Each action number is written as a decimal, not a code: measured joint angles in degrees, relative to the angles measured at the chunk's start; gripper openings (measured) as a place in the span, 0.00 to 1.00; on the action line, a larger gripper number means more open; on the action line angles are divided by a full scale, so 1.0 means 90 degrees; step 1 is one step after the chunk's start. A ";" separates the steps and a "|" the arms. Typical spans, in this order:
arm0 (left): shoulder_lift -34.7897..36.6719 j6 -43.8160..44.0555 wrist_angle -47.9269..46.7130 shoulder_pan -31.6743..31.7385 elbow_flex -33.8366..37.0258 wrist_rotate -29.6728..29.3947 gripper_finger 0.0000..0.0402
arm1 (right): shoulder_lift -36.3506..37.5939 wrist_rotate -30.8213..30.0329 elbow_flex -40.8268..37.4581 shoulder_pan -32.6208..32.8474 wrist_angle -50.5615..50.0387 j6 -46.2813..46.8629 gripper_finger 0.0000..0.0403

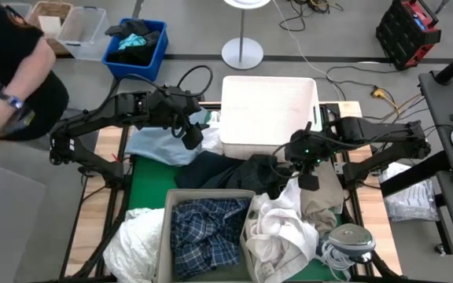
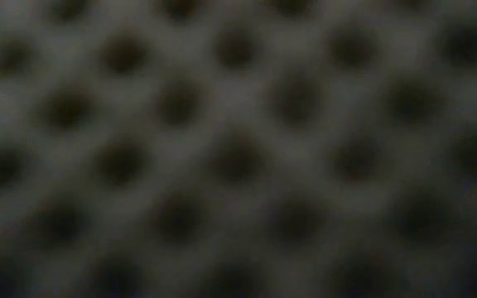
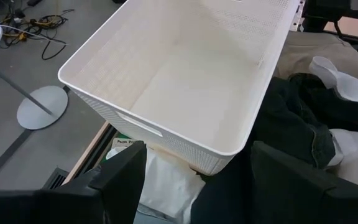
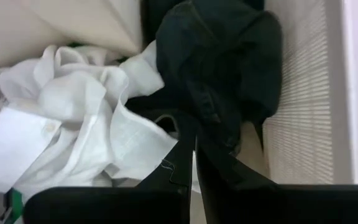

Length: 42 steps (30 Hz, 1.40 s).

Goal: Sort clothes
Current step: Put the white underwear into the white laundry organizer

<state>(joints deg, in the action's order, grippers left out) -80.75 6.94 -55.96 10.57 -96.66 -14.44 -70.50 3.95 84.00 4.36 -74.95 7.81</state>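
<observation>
High view: the left gripper [image 1: 192,135] hangs over the light blue shirt [image 1: 157,146] beside the empty white basket's [image 1: 268,101] left wall. Its wrist view shows the two fingers [image 3: 124,177] spread wide apart with nothing between them, looking into that basket. The right gripper [image 1: 305,174] is low over the heap in front of the basket, where a black piece [image 1: 259,174] lies against dark jeans [image 1: 212,170]. In the right wrist view its fingers [image 4: 178,163] are pressed together, pinching a fold of the black piece [image 4: 219,59], which bunches up beside the basket's ribbed wall [image 4: 300,93], with a white shirt [image 4: 73,118] crumpled just beside it.

Nearer the front edge, a grey bin [image 1: 166,236] holds the plaid shirt [image 1: 207,229], and next to it lie white and cream pieces [image 1: 283,229]. A khaki piece [image 1: 321,203] lies to the right of those, and more white cloth [image 1: 136,240] spills at the left over the green mat [image 1: 146,185]. A small blue bin [image 1: 136,45] stands on the floor behind the table, and a person [image 1: 10,71] bends at the far left. Low view shows only a blurred dark mesh pattern.
</observation>
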 joint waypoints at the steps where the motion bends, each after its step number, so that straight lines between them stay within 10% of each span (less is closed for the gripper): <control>1: 0.0000 0.0000 0.0000 0.0000 0.0000 0.0000 0.66 | 0.0000 0.0012 -0.0011 0.0036 -0.0004 -0.0022 0.03; 21: 0.0005 0.0007 -0.0290 -0.0044 0.0002 0.0295 0.66 | -0.0189 -0.1330 -0.0035 0.0071 0.1723 -0.1696 0.03; 27: 0.0008 -0.0213 -0.0991 -0.0092 0.0026 0.1319 0.66 | -0.0221 -0.2468 -0.0031 0.0066 0.1977 -0.1563 0.03; 42: 0.0157 -0.1720 -0.1428 0.0307 0.1330 0.1380 0.66 | 0.0310 -0.3002 -0.0031 0.0066 0.2263 -0.0318 0.03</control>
<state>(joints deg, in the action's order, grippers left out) -79.33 -8.54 -68.81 13.33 -84.69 -2.02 -67.71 -23.07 83.72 4.95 -54.58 4.94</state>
